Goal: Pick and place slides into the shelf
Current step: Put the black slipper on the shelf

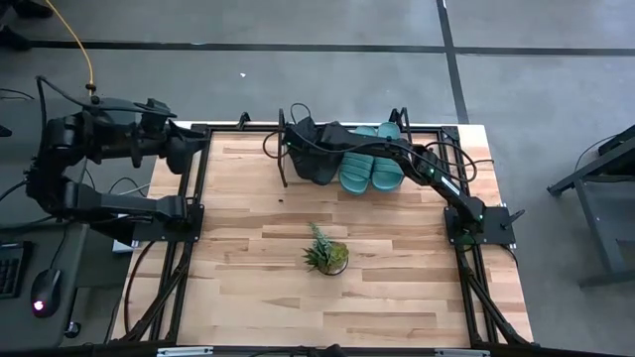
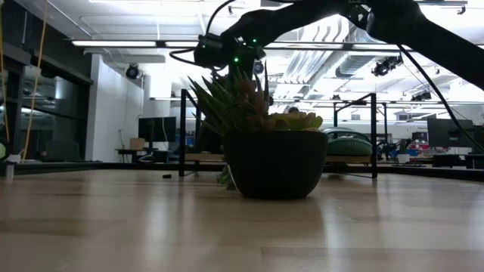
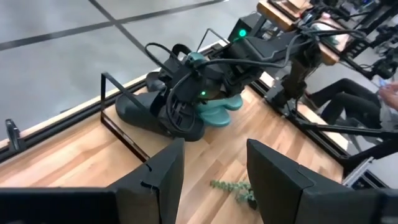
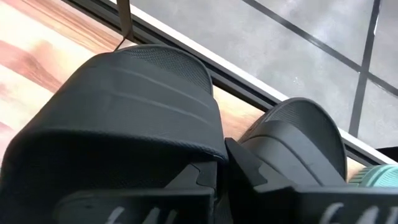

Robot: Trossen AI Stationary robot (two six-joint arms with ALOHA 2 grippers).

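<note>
Right end effector (image 1: 316, 151) reaches over the shelf (image 1: 288, 149) at the worktop's (image 1: 248, 268) far edge, fingers closed on the strap of a black slide (image 4: 134, 118). Second black slide (image 4: 298, 140) just beside it, then the two teal slides (image 1: 371, 169), all four in a row on the shelf. Left end effector (image 3: 211, 180) waits off the worktop's left side, half open, empty. Potted succulent (image 1: 325, 255) mid-worktop.
</note>
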